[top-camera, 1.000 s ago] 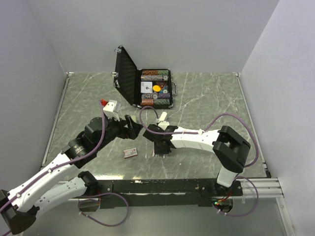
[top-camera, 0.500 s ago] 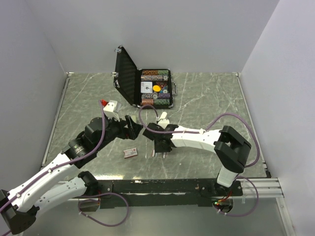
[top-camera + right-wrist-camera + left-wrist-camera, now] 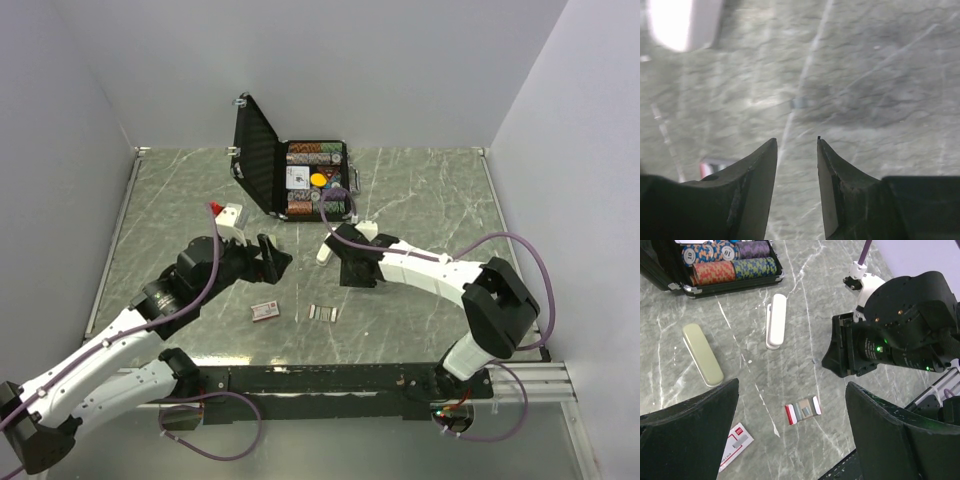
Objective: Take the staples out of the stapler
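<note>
Short silvery staples (image 3: pixel 801 411) lie in a small group on the table, with a red strip and a white strip beside them; they also show in the top view (image 3: pixel 322 312). A white stapler (image 3: pixel 776 320) lies closed behind them, and an olive stapler (image 3: pixel 702 355) lies to its left. My right gripper (image 3: pixel 354 270) hovers beside the white stapler (image 3: pixel 325 250). In its own view the right gripper (image 3: pixel 796 142) is open and empty over bare table. My left gripper (image 3: pixel 791 385) is wide open and empty, above and short of the staples.
An open black case of poker chips (image 3: pixel 310 180) stands at the back. A reddish-pink staple box (image 3: pixel 265 311) lies left of the staples. A small white and red object (image 3: pixel 230 214) lies at the far left, behind my left arm.
My right gripper has lifted off the spot near the front and moved back to beside the white stapler. The staples it covered now lie bare on the table. The left arm has hardly moved.
</note>
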Controlling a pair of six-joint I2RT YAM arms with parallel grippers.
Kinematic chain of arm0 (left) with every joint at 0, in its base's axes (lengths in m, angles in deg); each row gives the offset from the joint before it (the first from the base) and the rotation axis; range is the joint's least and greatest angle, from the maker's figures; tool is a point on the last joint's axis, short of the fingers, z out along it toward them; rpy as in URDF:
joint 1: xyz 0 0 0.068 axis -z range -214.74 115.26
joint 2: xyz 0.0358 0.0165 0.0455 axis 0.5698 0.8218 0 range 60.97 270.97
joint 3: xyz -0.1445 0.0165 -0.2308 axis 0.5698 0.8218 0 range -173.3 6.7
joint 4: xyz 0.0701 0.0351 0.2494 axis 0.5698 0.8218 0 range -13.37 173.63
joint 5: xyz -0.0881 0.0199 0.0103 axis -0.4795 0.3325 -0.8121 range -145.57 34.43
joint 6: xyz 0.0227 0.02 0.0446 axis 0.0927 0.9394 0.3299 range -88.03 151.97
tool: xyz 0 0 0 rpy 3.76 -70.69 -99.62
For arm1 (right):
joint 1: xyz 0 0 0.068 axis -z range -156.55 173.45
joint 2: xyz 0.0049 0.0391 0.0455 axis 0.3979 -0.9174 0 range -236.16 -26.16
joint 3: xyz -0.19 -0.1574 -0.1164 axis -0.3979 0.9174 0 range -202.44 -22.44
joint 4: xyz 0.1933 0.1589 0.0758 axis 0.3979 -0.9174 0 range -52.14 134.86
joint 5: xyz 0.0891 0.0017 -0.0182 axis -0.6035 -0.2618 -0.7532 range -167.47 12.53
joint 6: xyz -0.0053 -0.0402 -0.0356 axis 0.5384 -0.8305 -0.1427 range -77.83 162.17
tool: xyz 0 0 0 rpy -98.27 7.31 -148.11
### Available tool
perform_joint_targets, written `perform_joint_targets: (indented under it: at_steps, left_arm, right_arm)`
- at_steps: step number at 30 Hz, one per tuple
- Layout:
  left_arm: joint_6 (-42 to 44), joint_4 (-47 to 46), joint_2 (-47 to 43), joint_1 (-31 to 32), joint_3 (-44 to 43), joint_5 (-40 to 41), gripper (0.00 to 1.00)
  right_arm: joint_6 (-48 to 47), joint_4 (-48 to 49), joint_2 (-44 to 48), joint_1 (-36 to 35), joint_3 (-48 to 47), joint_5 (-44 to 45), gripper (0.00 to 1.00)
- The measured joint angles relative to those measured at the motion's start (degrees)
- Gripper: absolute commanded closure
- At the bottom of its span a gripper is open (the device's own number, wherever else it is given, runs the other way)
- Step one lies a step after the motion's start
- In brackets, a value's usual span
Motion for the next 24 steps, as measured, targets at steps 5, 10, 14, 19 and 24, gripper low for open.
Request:
perform_joint_targets:
  at_steps: [5, 10, 14, 19, 24]
  left_arm:
    - [0.24, -0.07, 1.73, -0.72, 0.00, -0.70, 0.08]
    - [0.74, -0.13, 4.09, -1.03, 0.00, -2.91, 0.07]
    - [1.49, -0.90, 4.61, -1.03, 0.00, -4.52, 0.07]
    - [1.75, -1.38, 4.61, -1.11, 0.00, -5.31, 0.07]
    - [1.86, -1.42, 4.61, -1.27, 0.00, -5.77, 0.07]
  right_arm:
    - [-2.64, 1.09, -0.28, 2.78, 1.01, -1.09, 0.51]
    - [-4.74, 2.91, -2.40, 3.61, 1.01, -2.25, 0.48]
    - [-6.08, 3.63, -5.18, 3.61, 0.76, -3.02, 0.48]
    - [-8.20, 4.52, -8.31, 3.78, 0.09, -3.32, 0.48]
    - [-10.23, 6.10, -9.79, 3.91, -0.83, -3.52, 0.50]
